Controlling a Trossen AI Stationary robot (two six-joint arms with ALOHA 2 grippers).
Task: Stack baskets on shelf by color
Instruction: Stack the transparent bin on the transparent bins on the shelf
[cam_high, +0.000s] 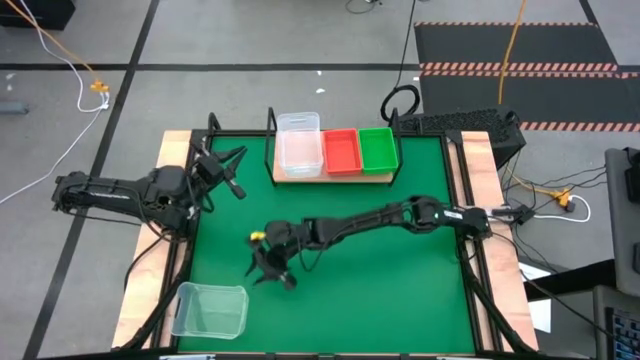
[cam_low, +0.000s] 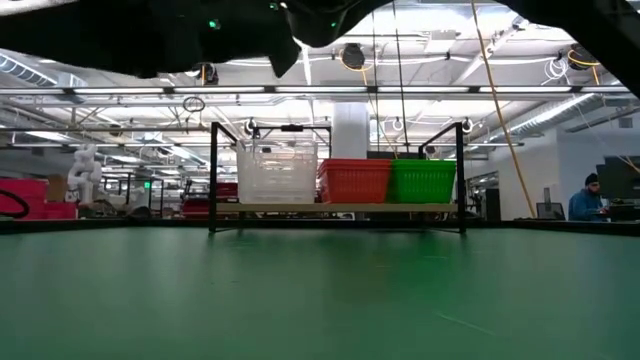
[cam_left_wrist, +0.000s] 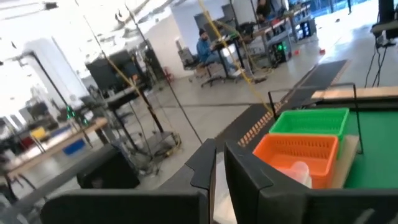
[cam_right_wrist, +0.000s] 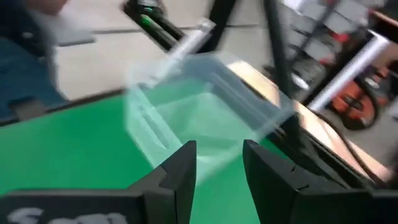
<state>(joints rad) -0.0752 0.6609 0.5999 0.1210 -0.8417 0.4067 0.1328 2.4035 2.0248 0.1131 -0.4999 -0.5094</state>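
At the table's far middle, the shelf (cam_high: 335, 178) carries a stack of clear baskets (cam_high: 299, 145) on its left, red-orange baskets (cam_high: 341, 150) in the middle and green baskets (cam_high: 377, 148) on its right. One loose clear basket (cam_high: 210, 310) rests on its base on the green mat at the near left corner. My right gripper (cam_high: 268, 272) reaches across the mat toward it and stands open just short of it. In the right wrist view the basket (cam_right_wrist: 205, 106) lies ahead of the parted fingers (cam_right_wrist: 219, 149). My left gripper (cam_high: 230, 170) hangs shut over the table's left side.
The shelf's black frame posts (cam_low: 213, 175) rise at its corners. Bare green mat (cam_high: 380, 270) spreads between the shelf and the near edge. Wooden strips (cam_high: 478, 180) border the mat. A person sits in the room beyond the table (cam_low: 590, 200).
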